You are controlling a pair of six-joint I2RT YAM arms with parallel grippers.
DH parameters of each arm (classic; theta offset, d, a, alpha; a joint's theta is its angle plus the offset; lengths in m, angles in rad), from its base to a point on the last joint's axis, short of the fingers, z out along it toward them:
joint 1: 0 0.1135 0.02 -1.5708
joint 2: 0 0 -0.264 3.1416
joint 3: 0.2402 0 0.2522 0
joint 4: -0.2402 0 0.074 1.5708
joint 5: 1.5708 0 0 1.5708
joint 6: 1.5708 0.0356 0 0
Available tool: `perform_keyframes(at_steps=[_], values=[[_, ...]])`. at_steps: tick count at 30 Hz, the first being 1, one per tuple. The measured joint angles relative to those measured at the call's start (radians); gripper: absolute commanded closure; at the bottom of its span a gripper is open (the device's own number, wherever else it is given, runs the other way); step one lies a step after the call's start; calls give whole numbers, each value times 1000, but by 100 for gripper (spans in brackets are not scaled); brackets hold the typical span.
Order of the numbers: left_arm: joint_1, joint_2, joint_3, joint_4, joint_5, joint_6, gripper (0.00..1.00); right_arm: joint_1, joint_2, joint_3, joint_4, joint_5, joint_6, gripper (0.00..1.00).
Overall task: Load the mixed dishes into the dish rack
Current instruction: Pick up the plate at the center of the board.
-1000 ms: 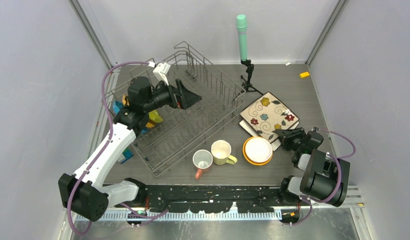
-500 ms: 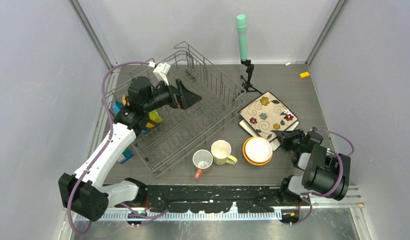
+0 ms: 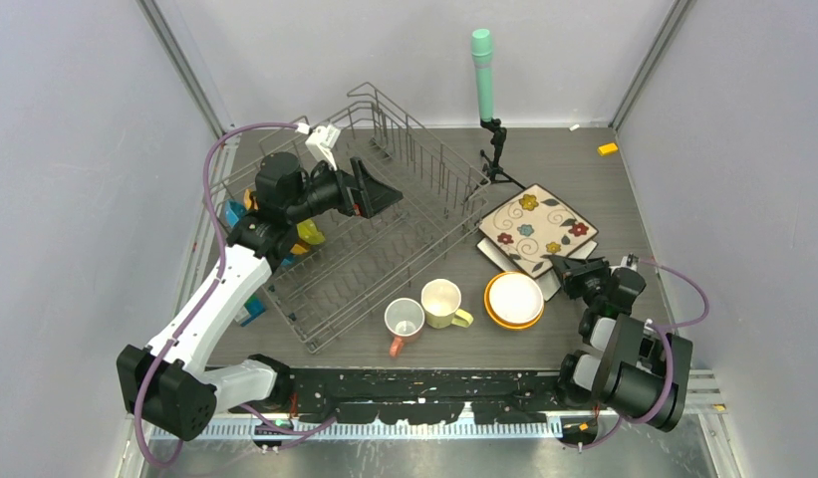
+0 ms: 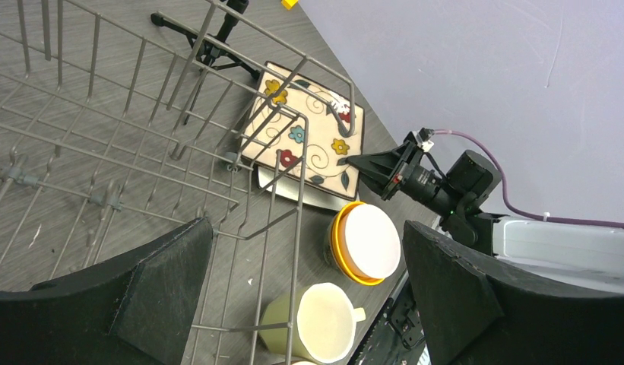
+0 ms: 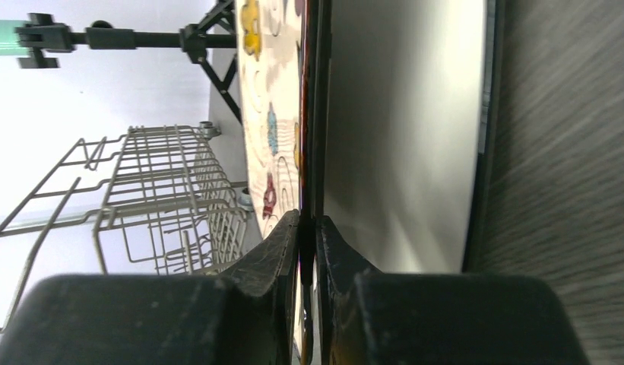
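Observation:
The wire dish rack (image 3: pixel 365 219) stands at the centre left. My left gripper (image 3: pixel 383 195) hangs open and empty over it; in its wrist view its jaws (image 4: pixel 308 236) frame the rack wires (image 4: pixel 141 137), the white-in-orange bowls (image 4: pixel 367 242) and the pale-yellow mug (image 4: pixel 316 323). My right gripper (image 3: pixel 559 265) is shut on the near edge of a flowered square plate (image 3: pixel 537 225), tilting it up off a white square plate (image 3: pixel 504 261). The right wrist view shows that gripper (image 5: pixel 308 220) clamping the plate's edge (image 5: pixel 308 114) over the white plate (image 5: pixel 403 129). A pink mug (image 3: pixel 404 321) stands near the yellow mug (image 3: pixel 442 302).
A green-topped cylinder on a black tripod (image 3: pixel 482 70) stands behind the flowered plate. A small yellow block (image 3: pixel 608 149) lies at the far right. Small yellow, orange and blue things and a blue-green box (image 3: pixel 251 311) sit left of the rack, partly hidden by my left arm.
My right gripper has lifted the near edge of the flowered plate, which now tilts up and looks shorter. The right arm has turned. The left arm has not moved.

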Motion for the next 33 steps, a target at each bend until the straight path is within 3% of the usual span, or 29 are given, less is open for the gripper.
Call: perform_keyframes(at_steps=[16,33], values=[[0,0,0,0,0,0,1,0,-185,0,-110,40,63,100],[0,0,0,-2,1,4,1,-2,-438,62,-659,149,-70,100]])
